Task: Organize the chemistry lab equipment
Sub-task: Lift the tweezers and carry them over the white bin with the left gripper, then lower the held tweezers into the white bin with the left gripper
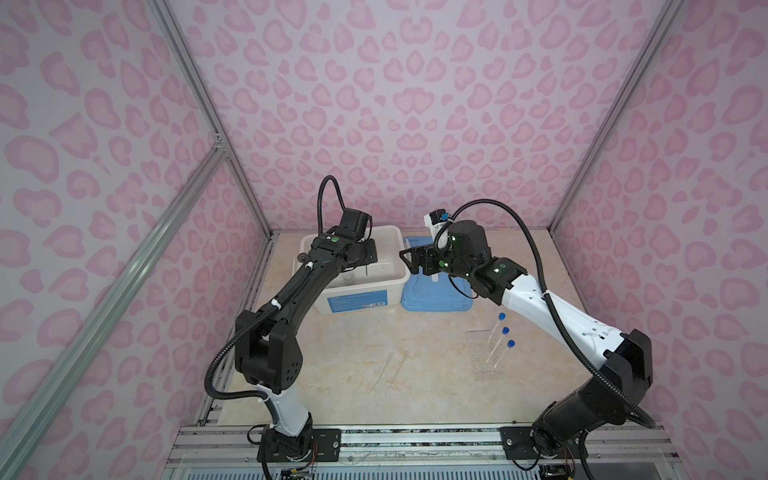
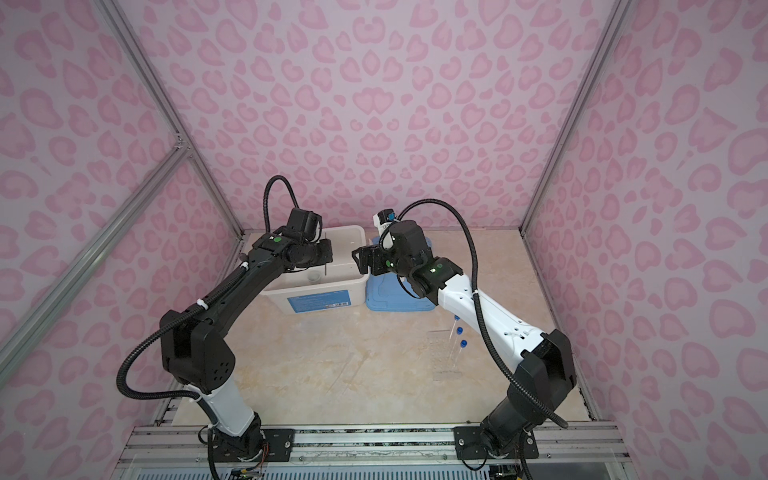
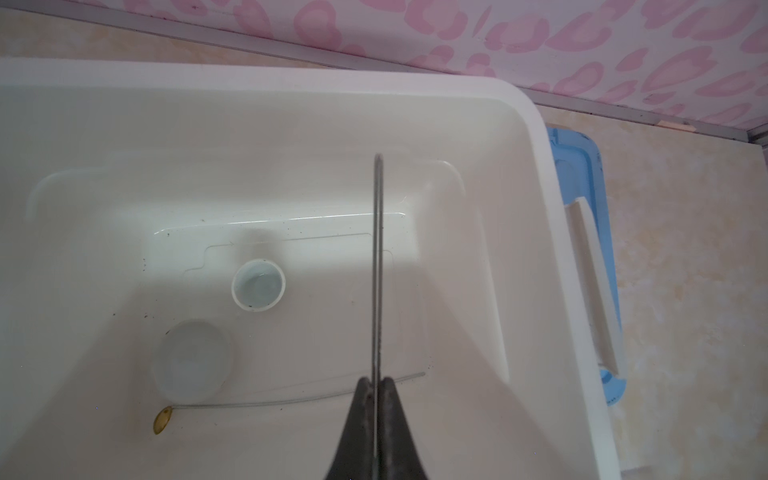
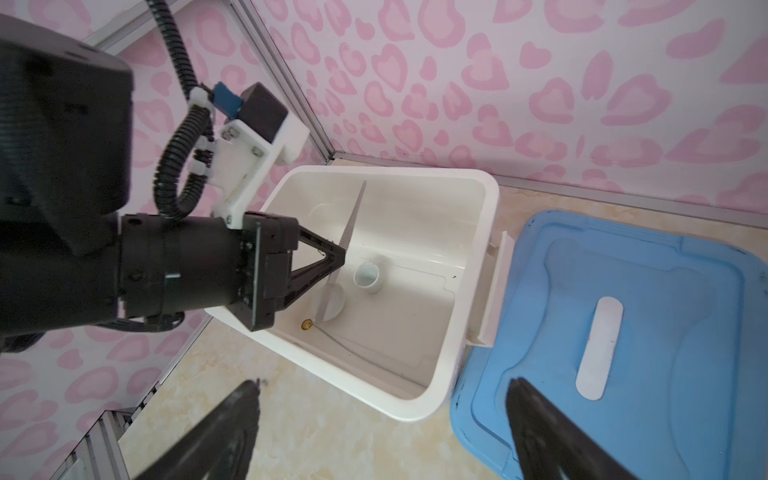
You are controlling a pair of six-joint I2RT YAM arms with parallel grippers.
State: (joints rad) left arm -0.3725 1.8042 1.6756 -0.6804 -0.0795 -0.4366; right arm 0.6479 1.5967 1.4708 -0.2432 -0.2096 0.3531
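Top views: my left gripper (image 1: 368, 257) sits over the white bin (image 1: 392, 229), inside its rim. My right gripper (image 1: 409, 259) hangs where the bin meets the blue lid (image 1: 436, 301). Three blue-capped tubes (image 1: 498, 336) stand in the clear rack (image 1: 484, 357) beside my right arm, with open tabletop on the rack's left. The rack's edges are hard to make out. The dropper (image 1: 397, 370) lies faint mid-table.

Left wrist: left jaws clamped on the metal tweezers (image 3: 377, 266). Two white dishes (image 3: 258, 284) and the thin rod (image 3: 291, 400) lie on the bin floor, clear of the walls.

Right wrist: right jaws wide apart, nothing between them, fingers cut off by the frame. Can't tell if the tweezers' lower end touches the floor.
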